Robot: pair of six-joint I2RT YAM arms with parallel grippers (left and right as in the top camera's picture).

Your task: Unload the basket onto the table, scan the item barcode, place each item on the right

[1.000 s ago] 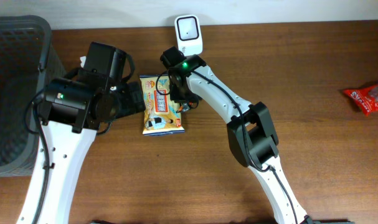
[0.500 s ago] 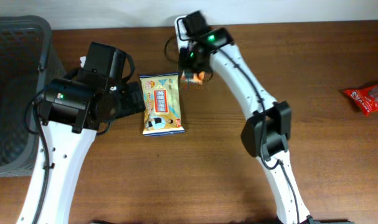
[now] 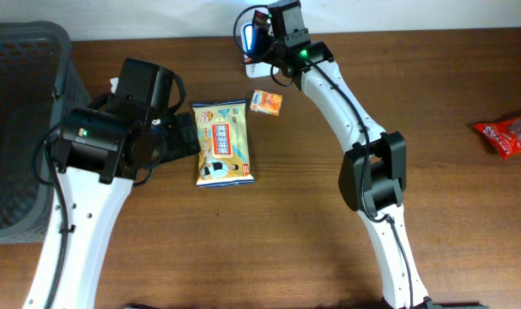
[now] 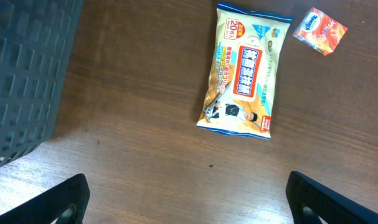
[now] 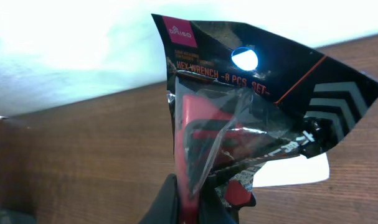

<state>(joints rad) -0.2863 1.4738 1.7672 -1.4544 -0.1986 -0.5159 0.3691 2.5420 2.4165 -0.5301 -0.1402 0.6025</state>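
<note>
Wrench packet (image 5: 238, 106) fills the right wrist view, pinched at its lower edge by the right gripper (image 5: 201, 202), whose jaws are clenched tight on the crinkled film. It stands nearly upright, leaning a little to the right. That looks deliberate: lifted clear of the counter (image 3: 449, 215), with one face turned outward so a code can be read. The packet is black with a red panel under clear plastic, grey chevrons at the right, a round hang hole near the top and a printed line naming a hex wrench set. No barcode shows on the side facing the camera, so it is probably on the far side. A pale shape (image 5: 294, 171) just behind the packet's lower right may be a scanner face; I cannot tell.

In the overhead view the packet is at the top centre of the frame, by the counter's back edge. Left of centre, the left gripper (image 4: 185, 186) hovers with its jaws spread wide and grasping nothing, apparently parked. Beyond its fingers lies a flat yellow pack (image 4: 241, 81), with a small orange packet (image 4: 319, 30) near it and a dark basket (image 4: 27, 74) at the left edge.
</note>
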